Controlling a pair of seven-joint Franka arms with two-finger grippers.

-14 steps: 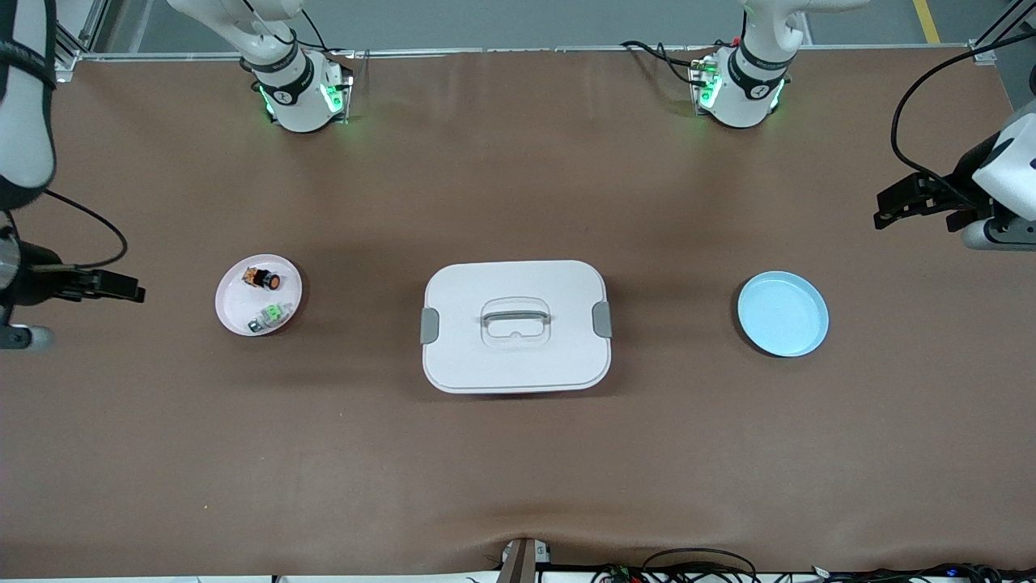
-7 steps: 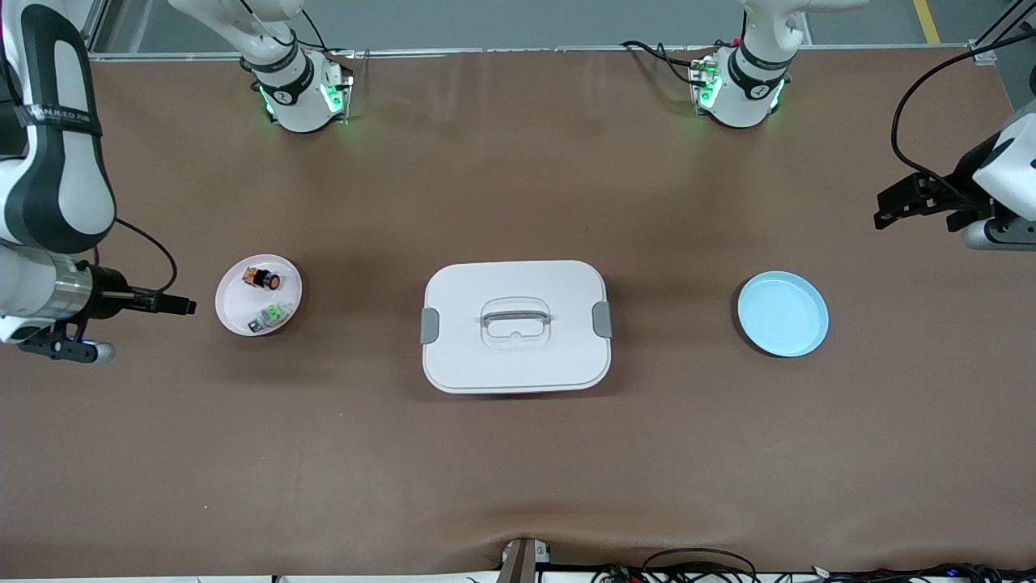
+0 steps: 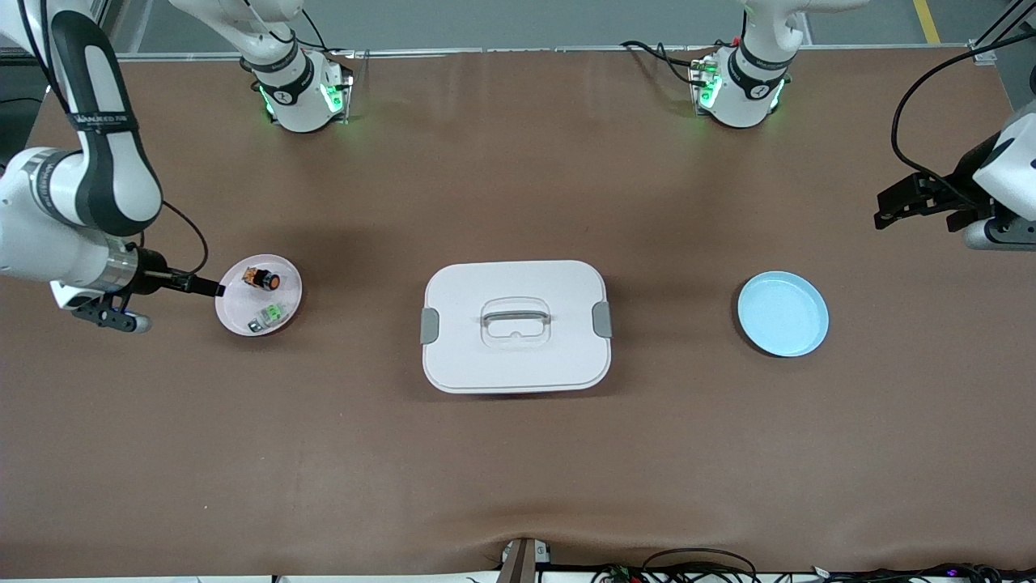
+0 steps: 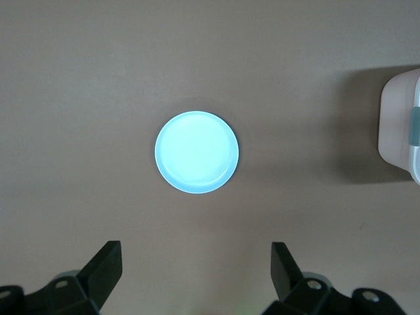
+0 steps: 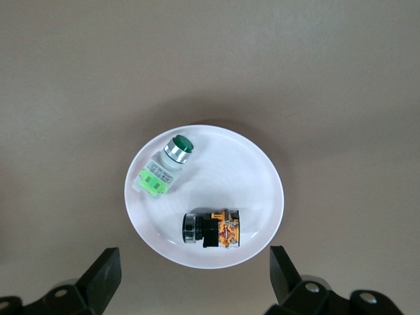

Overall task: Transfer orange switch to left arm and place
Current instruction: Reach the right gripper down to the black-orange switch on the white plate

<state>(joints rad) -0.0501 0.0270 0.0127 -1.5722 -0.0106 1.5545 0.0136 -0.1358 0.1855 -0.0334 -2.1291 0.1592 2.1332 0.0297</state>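
Observation:
The orange switch (image 3: 262, 279) (image 5: 213, 230) lies on its side on a small white plate (image 3: 235, 312) (image 5: 249, 177) toward the right arm's end of the table. My right gripper (image 3: 206, 286) (image 5: 193, 256) hangs open over that plate's rim, its fingers apart and nothing between them. The white box (image 3: 515, 325) (image 4: 401, 128) with grey latches stands at the table's middle. My left gripper (image 3: 894, 206) (image 4: 195, 252) waits open and empty, high over the left arm's end of the table.
A green-and-silver switch (image 3: 271, 314) (image 5: 164, 169) shares the white plate, nearer to the front camera than the orange one. A light blue plate (image 3: 783, 313) (image 4: 197, 152) lies bare toward the left arm's end, beside the box.
The right arm has swung in from the table's end, bringing its gripper up to the white plate's rim. The left arm has not moved.

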